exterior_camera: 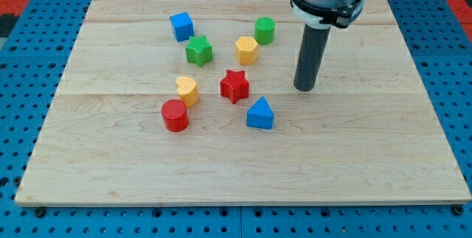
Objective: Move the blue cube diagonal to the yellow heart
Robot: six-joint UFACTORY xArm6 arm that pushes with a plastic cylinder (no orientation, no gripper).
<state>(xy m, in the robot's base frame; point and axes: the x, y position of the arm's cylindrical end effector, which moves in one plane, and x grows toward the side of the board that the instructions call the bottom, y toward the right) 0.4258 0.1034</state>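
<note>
The blue cube [181,26] sits near the view's top left of the wooden board [354,164]. The yellow heart [187,90] lies lower, below the cube, with the green star [198,50] between them. The red cylinder [175,115] touches the heart's lower left. My tip [305,88] rests on the board at the view's right of the cluster, far from the blue cube and about level with the heart and the red star [234,85].
A yellow hexagon [246,49] and a green cylinder [265,29] stand left of the rod, toward the top. A blue triangular prism [259,113] lies lower left of my tip. Blue pegboard [29,91] surrounds the board.
</note>
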